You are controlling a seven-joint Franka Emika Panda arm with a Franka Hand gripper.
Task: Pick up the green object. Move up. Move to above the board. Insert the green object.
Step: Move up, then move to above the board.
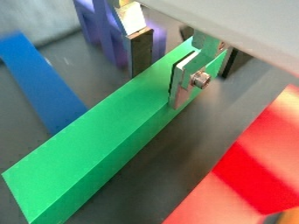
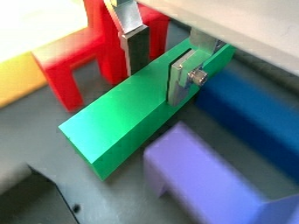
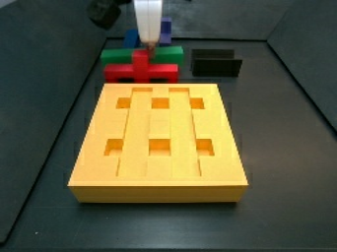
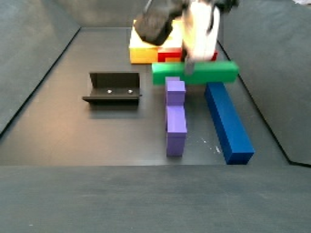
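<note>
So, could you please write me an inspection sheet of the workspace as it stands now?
Surface: dark floor, no spills seen.
Job's things: green bar between the claw's fingers; lifted off the surface. Orange-yellow board flat, six holes empty.
Clutter: red cross piece, purple bar, blue bar, black fixture.
Grippers: claw shut on the green bar, behind the board in a side view.
Cables: nothing seen.
Surroundings: dark walls.
</note>
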